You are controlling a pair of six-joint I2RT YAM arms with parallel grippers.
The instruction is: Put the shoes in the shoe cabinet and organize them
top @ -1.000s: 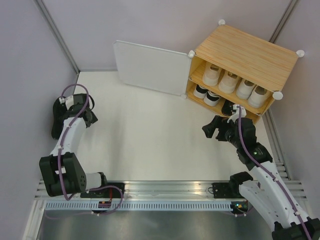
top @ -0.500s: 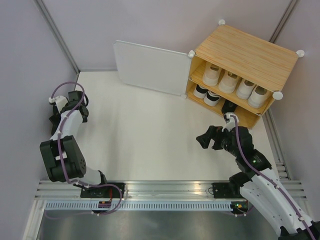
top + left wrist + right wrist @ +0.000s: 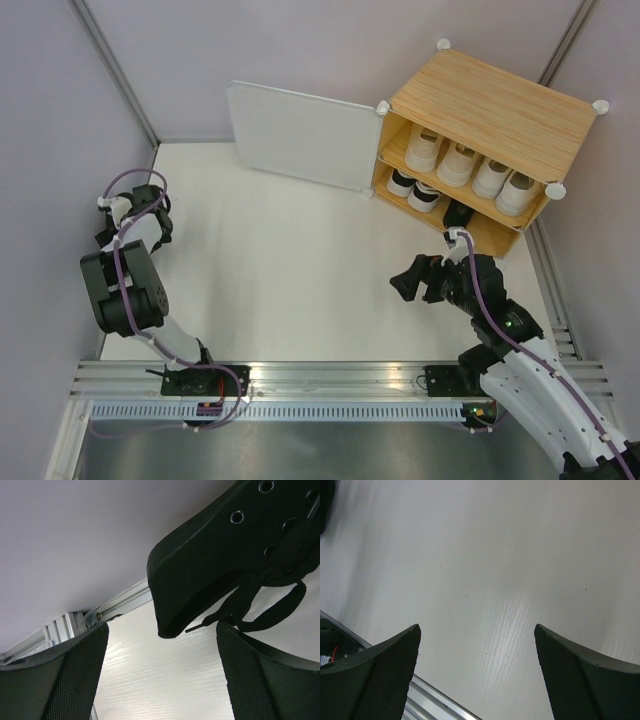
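From above, the shoe cabinet [image 3: 490, 110] stands open with seven shoes [image 3: 455, 165] shelved. Left wrist: the left jaws gape empty, and a black shoe [image 3: 225, 555], likely the last, lies just ahead on the worktop [image 3: 150, 680]. Right wrist: the right jaws are spread wide, holding nothing.

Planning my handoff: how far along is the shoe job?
Done: the open wood-topped shoe cabinet holds four pale shoes on the upper shelf, two white-and-black shoes and one black shoe below. In hand: nothing; the open left gripper faces a black lace-up shoe, and the right gripper is open and empty. Left: grasp that shoe and shelve it.
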